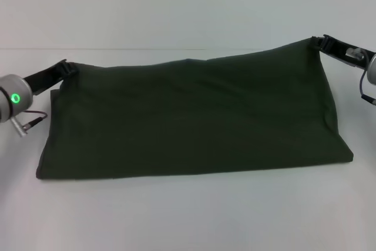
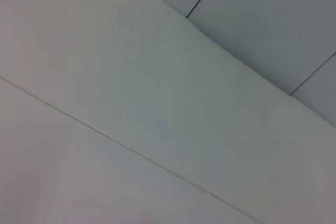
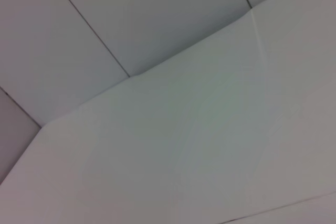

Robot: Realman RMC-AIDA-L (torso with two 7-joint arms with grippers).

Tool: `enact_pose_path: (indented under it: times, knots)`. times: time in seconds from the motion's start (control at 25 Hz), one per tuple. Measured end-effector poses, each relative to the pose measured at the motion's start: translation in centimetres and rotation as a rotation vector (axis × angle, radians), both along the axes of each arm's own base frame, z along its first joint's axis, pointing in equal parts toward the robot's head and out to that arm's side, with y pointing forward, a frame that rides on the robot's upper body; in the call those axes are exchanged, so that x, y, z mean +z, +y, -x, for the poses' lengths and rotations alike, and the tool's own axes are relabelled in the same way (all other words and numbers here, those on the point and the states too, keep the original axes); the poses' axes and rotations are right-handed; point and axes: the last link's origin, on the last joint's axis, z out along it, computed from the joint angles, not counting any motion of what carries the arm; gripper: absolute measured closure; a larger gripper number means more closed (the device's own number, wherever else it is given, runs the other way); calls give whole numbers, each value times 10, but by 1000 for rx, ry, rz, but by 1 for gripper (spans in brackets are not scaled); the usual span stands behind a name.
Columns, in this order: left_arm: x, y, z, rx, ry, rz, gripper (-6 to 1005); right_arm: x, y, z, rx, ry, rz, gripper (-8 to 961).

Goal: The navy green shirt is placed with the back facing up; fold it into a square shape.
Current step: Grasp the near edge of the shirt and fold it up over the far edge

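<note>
The navy green shirt [image 1: 194, 116] lies across the middle of the white bench [image 1: 188, 216], plain side up, doubled over into a wide band. Its near edge rests flat on the bench; its far edge is lifted at both ends, higher on the right, with the cloth sagging slightly between the two raised corners.

Left gripper [image 1: 69, 67]: at the shirt's far left corner, low, just above the bench. From the head view I read the jaws as pinched on that corner of the cloth. A green ring light shows on the left wrist [image 1: 14, 98].

Right gripper [image 1: 320, 42]: at the far right corner, held higher than the left. Jaws pinched on that corner, cloth pulled up into a peak there.

Both wrist views show only pale flat panels with thin dark seams; I see no shirt or jaws in either.
</note>
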Motion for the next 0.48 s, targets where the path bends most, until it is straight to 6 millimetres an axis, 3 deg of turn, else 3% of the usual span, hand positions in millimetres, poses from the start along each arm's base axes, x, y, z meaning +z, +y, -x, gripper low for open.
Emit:
enact_pose_path:
  times: [0.48]
  knots:
    - [-24, 5, -10, -6, 49, -39, 820, -17, -1, 0, 37, -52, -60, 865]
